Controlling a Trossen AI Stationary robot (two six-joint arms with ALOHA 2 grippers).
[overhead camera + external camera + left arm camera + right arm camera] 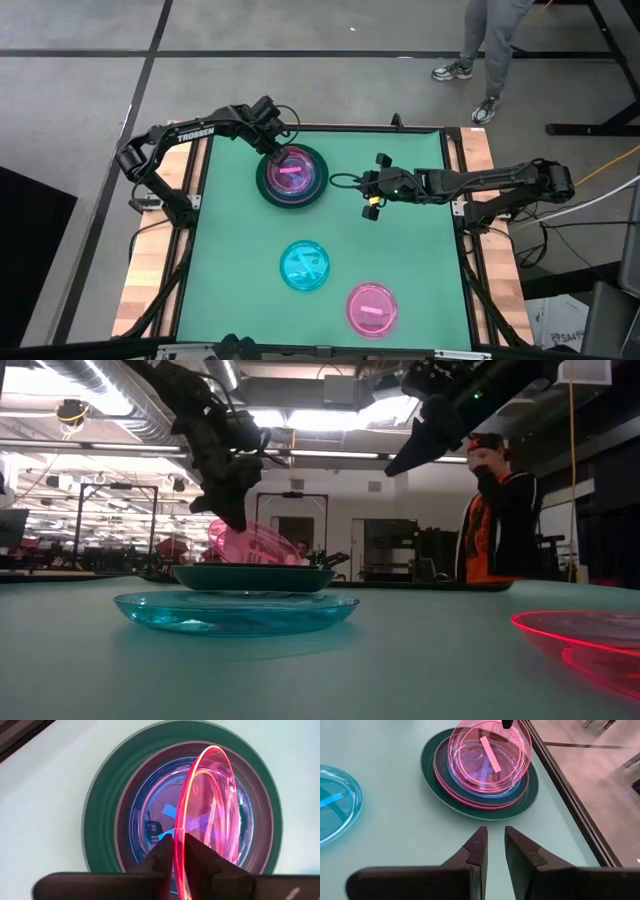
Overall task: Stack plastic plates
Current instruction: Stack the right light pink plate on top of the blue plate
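Observation:
A stack (293, 176) stands at the table's far middle: a dark green plate (526, 795) at the bottom, then dark grey, hot pink and cyan plates. My left gripper (275, 150) is over the stack's far left edge, shut on a translucent pink plate (490, 757) that tilts over the stack. My right gripper (372, 197) hovers to the right of the stack, touching nothing, its fingers a narrow gap apart (494, 845). A translucent cyan plate (304, 266) and another translucent pink plate (371, 308) lie flat on the mat nearer the front. My left gripper pinches the translucent pink plate's rim (176, 836) between its two fingers, coming from above and the far left. The held side (217, 528) is raised and the plate slopes down toward the stack; its low edge (292, 560) sits down at the stack behind the green plate's rim.
The green mat (230, 260) has free room on its left and right sides. The lone cyan plate (235, 610) sits just in front of the mat's middle and the lone pink plate (590, 645) near the front edge. A person (500, 510) stands beyond the table's far right corner.

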